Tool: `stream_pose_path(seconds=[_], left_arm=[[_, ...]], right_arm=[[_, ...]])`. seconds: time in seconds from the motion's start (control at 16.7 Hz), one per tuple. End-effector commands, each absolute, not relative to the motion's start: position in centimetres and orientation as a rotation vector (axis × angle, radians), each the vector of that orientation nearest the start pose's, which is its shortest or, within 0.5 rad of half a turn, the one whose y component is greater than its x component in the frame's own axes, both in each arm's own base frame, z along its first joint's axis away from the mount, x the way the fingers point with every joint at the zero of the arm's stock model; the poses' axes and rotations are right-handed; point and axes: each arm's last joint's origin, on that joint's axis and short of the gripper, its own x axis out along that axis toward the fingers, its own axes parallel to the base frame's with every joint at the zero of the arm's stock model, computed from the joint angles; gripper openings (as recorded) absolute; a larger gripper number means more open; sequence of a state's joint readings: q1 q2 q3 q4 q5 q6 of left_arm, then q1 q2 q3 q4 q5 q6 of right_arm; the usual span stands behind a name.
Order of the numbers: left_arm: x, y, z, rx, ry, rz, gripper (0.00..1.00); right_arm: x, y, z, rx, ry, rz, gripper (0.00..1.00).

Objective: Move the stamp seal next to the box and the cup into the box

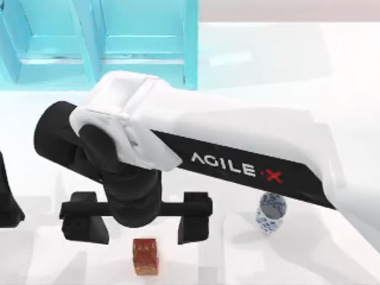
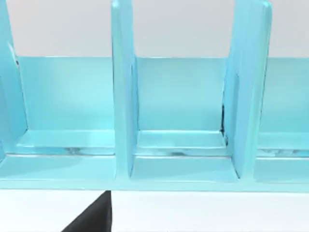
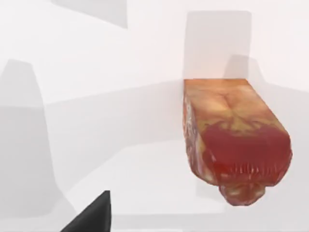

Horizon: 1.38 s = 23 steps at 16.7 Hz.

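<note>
Top view has my right arm stretched across the table from the right, white shell with a black band that reads "AGILE·X" in white letters, the X in red. Its gripper hangs just above the stamp seal, the two black fingers spread wide apart, grasping nothing — the seal sits on the white table below the gap. The seal is a reddish-brown, mottled block, glossy like polished stone; the right wrist view shows its rounded, carved end. The cup stands upright to the right, white with a blue painted pattern, partly under the arm. The box is a pale blue rack with upright dividers, at the far left — the left wrist view looks into its compartments. Whether the left gripper is released or clenched, I cannot tell.
</note>
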<state>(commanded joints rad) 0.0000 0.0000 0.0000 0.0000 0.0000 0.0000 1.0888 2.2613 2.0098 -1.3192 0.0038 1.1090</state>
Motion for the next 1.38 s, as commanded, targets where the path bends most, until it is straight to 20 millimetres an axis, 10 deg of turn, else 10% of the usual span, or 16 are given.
stream_pose_path(seconds=[0.42, 0.9, 1.2, 1.38], left_arm=[[10.6, -0.1, 16.0, 0.0, 0.0, 0.0, 1.0], [10.6, -0.1, 16.0, 0.0, 0.0, 0.0, 1.0], [10.6, -0.1, 16.0, 0.0, 0.0, 0.0, 1.0], [10.6, -0.1, 16.0, 0.0, 0.0, 0.0, 1.0]], right_arm=[[20.3, 39.8, 19.6, 0.008, 1.572, -0.01, 1.0], [20.2, 39.8, 12.5, 0.009, 1.57, -0.007, 1.0], [20.2, 39.8, 12.2, 0.008, 1.571, -0.008, 1.0], [20.2, 39.8, 12.2, 0.008, 1.571, -0.008, 0.77]])
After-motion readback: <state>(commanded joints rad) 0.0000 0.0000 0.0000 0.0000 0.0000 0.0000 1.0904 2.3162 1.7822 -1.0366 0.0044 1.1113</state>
